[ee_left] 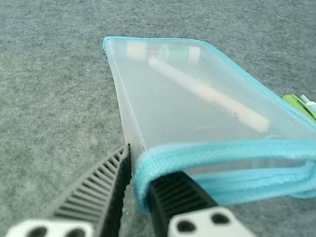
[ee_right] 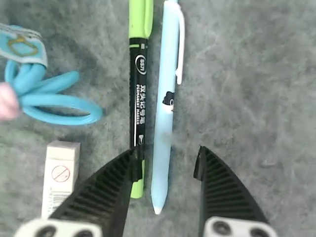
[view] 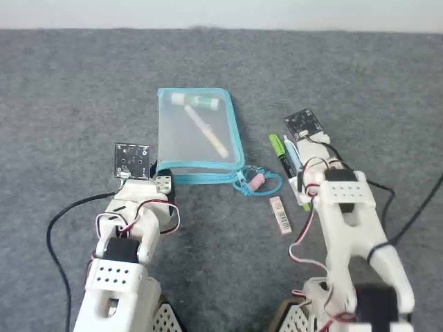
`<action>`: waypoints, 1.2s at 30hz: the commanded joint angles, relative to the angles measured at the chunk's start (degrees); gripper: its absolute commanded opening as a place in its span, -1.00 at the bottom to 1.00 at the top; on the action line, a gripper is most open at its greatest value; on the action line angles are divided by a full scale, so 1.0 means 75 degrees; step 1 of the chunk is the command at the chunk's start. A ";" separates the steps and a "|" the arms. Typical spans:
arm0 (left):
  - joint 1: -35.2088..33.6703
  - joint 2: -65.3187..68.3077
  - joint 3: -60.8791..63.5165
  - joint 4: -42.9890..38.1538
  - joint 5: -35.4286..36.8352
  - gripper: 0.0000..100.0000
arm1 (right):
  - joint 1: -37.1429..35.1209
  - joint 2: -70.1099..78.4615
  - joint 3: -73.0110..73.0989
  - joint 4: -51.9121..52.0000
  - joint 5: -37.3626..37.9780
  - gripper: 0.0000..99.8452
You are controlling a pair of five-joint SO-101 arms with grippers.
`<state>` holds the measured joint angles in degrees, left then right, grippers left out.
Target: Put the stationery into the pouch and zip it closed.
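The light-blue pen (ee_right: 165, 98) is the piece your next pick turns on. It lies flat on the grey mat (view: 360, 83), and its long axis runs straight away from the right gripper (ee_right: 165, 182). That gripper is empty, with its jaws part open to either side of the pen's near tip, so closing would squeeze across the barrel.

The green highlighter (ee_right: 138, 59) lies parallel and just beside the pen, with its near end right at one jaw. A plain close could catch both, so I'd shift slightly off the highlighter first.

The pouch (view: 197, 135) sits on the far side of the highlighter, closer to your left arm. Its teal zip edge faces both arms and looks parted. The left gripper (ee_left: 138, 192) is clamped on the near corner of that edge. Inside the pouch are a cream pen (view: 206, 131) and a white-and-green tube (view: 196, 102).

Between pen and pouch mouth lie the teal pull loop (view: 257, 182) and, nearer you, the eraser (view: 279, 214). Carry the pen over them. There is open mat on every other side.
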<state>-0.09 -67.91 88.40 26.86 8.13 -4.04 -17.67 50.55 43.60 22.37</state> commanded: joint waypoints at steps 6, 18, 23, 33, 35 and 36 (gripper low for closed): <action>0.0012 -0.0164 -0.0076 -0.0223 -0.0082 -0.98 | 0.0088 0.1366 -0.1125 -0.0158 0.0117 -0.66; 0.0012 -0.0164 -0.0076 -0.0223 -0.0082 -0.98 | 0.0651 0.2151 -0.1500 -0.0100 0.0141 -0.79; 0.0012 -0.0164 -0.0076 -0.0223 -0.0082 -0.98 | 0.0697 0.2081 -0.1524 0.0205 0.0141 -0.96; 0.0012 -0.0164 -0.0076 -0.0223 -0.0082 -0.98 | 0.0627 -0.0018 -0.1289 0.1729 0.0082 -0.99; 0.0012 -0.0164 -0.0076 -0.0223 -0.0082 -0.98 | 0.0615 -0.0826 -0.1008 0.1893 0.0082 -0.99; 0.0012 -0.0164 -0.0076 -0.0223 -0.0082 -0.98 | 0.0615 -0.1260 -0.0832 0.1916 0.0082 -0.99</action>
<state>-0.09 -67.91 88.40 26.86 8.13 0.53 -16.35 42.90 56.35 22.73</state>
